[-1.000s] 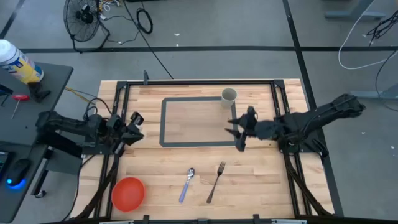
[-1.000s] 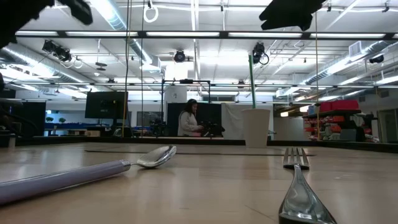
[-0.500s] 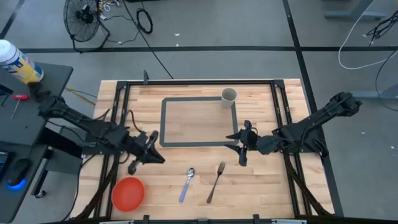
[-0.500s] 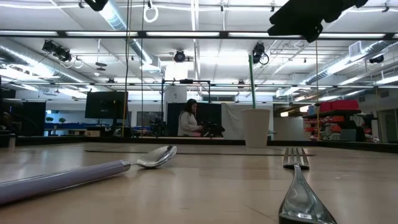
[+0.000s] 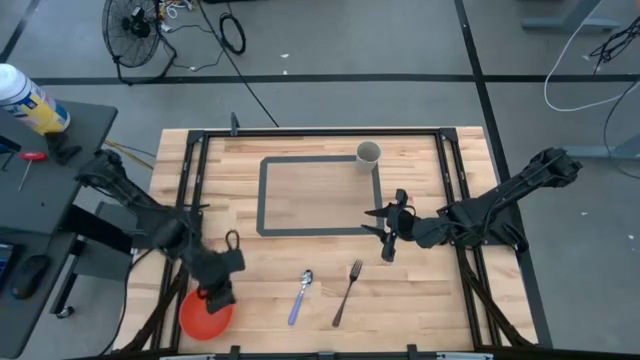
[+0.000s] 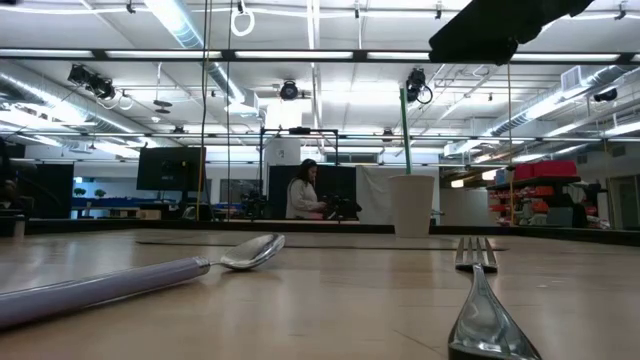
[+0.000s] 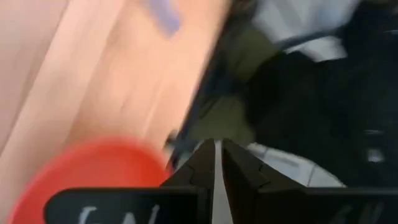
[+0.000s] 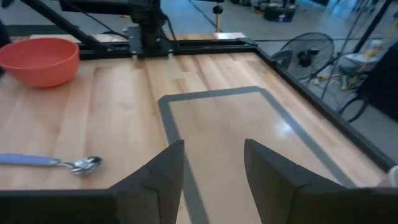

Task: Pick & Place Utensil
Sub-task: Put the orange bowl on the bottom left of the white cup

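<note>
The left tool (image 5: 215,290), its fingers nearly closed, hangs over the red bowl (image 5: 205,313) and could hit the rim if it descends. The spoon (image 5: 301,296) and the fork (image 5: 347,291) lie on the bench (image 5: 420,300) between the arms. The right tool (image 5: 388,232), open, hovers near the fork, beyond its tines; a misaligned descent would push it away.

Wood table (image 5: 420,290) carries: red bowl (image 5: 200,315), spoon (image 5: 302,295), fork (image 5: 347,291), cup (image 5: 368,154), grey tape rectangle (image 5: 262,195).
</note>
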### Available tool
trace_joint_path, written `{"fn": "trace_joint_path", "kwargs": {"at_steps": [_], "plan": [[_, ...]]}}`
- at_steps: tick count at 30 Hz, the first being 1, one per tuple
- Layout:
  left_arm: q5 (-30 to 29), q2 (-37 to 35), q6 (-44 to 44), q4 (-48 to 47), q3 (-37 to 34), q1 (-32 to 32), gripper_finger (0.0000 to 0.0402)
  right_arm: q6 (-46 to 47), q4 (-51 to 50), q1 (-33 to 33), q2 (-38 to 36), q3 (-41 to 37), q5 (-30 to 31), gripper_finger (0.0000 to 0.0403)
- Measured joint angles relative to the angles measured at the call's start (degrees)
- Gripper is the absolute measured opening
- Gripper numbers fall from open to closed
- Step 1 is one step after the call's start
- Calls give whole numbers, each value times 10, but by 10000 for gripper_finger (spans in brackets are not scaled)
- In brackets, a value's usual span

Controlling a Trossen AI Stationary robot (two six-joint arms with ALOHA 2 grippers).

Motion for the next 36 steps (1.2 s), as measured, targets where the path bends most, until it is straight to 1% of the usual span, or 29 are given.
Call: {"fn": "trace_joint_path", "kwargs": {"at_steps": [2,5,7,10,14,18,21,26,31,36], "plan": [[5,10,-51,-59,0,-12,32,-11,6,0,0,0,7,169],[16,17,-104,-160,0,-24,32,-21,11,-1,0,0,7,169],[17,18,-130,-226,0,-33,33,-21,11,-1,0,0,7,169],[18,18,-152,-282,0,-45,42,-15,9,-1,0,0,-1,169],[17,21,-174,-290,0,-60,79,-13,9,-1,0,0,-15,169],[14,41,-190,-297,0,-78,128,-14,9,-1,0,0,-14,169],[15,65,-192,-296,0,-93,153,-15,9,-1,0,0,-15,169],[1,106,-162,-292,-1,-106,162,-15,7,-1,0,0,-15,169],[20,143,-134,-289,-1,-103,164,-15,7,-1,0,0,-20,169],[25,164,-108,-285,-4,-89,182,-15,17,-1,0,0,-20,169]]}}
